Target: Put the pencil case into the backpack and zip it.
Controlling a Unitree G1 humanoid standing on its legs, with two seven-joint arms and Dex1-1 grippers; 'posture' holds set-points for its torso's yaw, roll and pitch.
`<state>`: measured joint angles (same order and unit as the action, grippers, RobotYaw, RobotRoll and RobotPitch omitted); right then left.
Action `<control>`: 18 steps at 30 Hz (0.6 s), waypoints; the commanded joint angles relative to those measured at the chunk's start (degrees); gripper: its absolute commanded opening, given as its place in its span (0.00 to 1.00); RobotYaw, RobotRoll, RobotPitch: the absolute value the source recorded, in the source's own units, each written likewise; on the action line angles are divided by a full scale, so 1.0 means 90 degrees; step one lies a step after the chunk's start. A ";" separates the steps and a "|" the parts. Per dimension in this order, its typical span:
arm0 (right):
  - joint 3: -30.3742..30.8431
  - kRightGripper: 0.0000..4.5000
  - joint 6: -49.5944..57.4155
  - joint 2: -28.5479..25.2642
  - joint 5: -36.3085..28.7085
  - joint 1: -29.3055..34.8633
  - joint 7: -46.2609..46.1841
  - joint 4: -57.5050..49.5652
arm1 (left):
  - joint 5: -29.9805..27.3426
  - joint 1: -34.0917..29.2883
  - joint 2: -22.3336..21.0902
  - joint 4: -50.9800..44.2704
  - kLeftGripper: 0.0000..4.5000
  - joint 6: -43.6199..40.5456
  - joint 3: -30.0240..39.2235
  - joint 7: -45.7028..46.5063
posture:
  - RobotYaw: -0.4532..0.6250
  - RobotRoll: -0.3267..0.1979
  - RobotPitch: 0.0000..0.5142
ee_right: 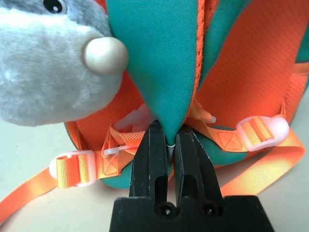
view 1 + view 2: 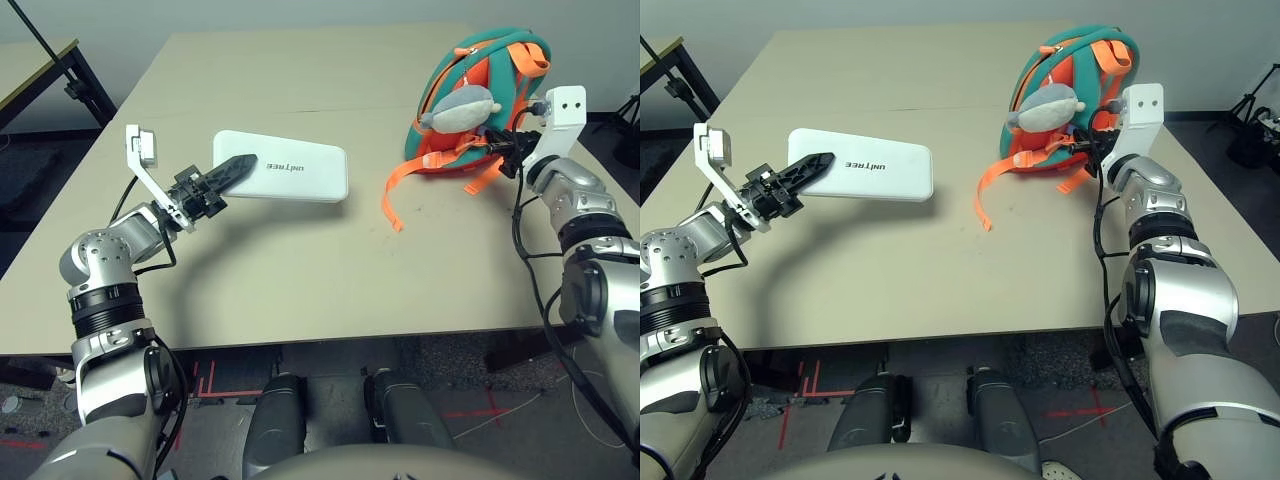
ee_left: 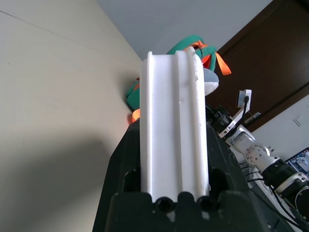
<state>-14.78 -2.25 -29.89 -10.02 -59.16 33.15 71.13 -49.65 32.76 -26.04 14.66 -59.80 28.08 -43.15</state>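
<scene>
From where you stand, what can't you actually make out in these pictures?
- Whether the backpack is zipped open: its opening faces away in the head views, and the right wrist view shows only fabric and straps.
- The end of the pencil case held in the left pincer: black fingers cover it.
- The part of the backpack pinched in the right pincer: tucked between the fingers.

Pencil case (image 2: 283,166) left of backpack (image 2: 480,90)

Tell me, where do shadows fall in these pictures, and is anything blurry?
Left eye view: the lifted pencil case casts a soft shadow on the table. Left wrist view: a dark shadow lies beside the case, backpack slightly soft behind. Right wrist view: plush fish sharp.
</scene>
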 commanded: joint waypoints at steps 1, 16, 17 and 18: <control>-0.0151 0.00 -0.0116 0.0118 -0.0202 -0.0091 0.0350 -0.0229 | -0.0117 0.0117 -0.0128 0.0036 0.30 0.0142 0.0045 -0.0038 | 0.38 0.62 0.12; -0.0110 0.00 0.1223 0.0422 -0.1082 0.1159 0.1212 -0.3649 | 0.0100 0.0514 -0.0311 0.0679 0.30 0.0647 -0.0184 -0.0084 | 0.34 0.62 0.13; -0.0079 0.00 0.1450 0.0438 -0.1189 0.1339 0.1264 -0.4081 | 0.0115 0.0558 -0.0329 0.0736 0.30 0.0675 -0.0209 -0.0097 | 0.33 0.62 0.14; -0.0046 0.00 0.1679 0.0450 -0.1302 0.1528 0.1318 -0.4512 | 0.0132 0.0599 -0.0351 0.0797 0.30 0.0701 -0.0239 -0.0120 | 0.33 0.62 0.14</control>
<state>-16.27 10.61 -26.39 -18.66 -45.91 42.37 38.10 -48.95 36.94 -28.18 21.36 -54.66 26.00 -43.24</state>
